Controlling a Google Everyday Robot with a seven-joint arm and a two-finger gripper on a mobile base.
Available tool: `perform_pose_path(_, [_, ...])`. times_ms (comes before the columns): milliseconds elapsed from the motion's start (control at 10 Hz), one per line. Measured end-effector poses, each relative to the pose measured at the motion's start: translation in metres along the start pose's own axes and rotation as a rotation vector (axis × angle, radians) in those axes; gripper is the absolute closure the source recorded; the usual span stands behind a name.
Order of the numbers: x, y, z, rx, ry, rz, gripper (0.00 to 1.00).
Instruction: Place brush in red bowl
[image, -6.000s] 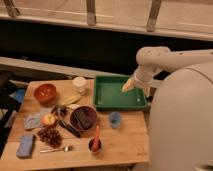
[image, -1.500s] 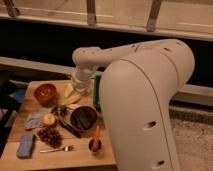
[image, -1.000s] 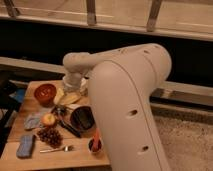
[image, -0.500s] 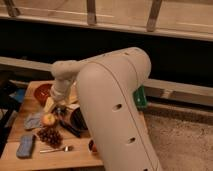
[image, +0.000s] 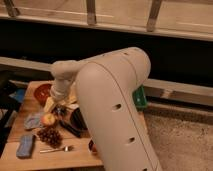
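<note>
The red bowl stands at the back left of the wooden table, partly hidden by my arm. The brush is a dark, long object lying on the table in front of a dark bowl. My gripper hangs at the end of the white arm, just right of the red bowl and above the table behind the brush. It hovers well clear of the table top. The big white arm covers the right half of the table.
An apple, a bunch of grapes, a grey cloth, a blue sponge and a spoon lie at the front left. A corner of the green tray shows behind the arm.
My arm has swung left across the table, from over the green tray to beside the red bowl, and has dropped lower. The objects on the table have not moved.
</note>
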Motion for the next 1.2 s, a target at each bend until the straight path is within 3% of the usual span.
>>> perform_pose_path(400, [0.023, -0.017, 0.015, 0.011, 0.05, 0.06, 0.2])
perform_pose_path(700, [0.033, -0.015, 0.028, 0.003, 0.079, 0.083, 0.2])
perform_pose_path(900, [0.031, 0.0, 0.049, 0.006, 0.111, 0.072, 0.2])
perform_pose_path(1200, [0.028, 0.011, 0.062, 0.007, 0.128, 0.063, 0.2])
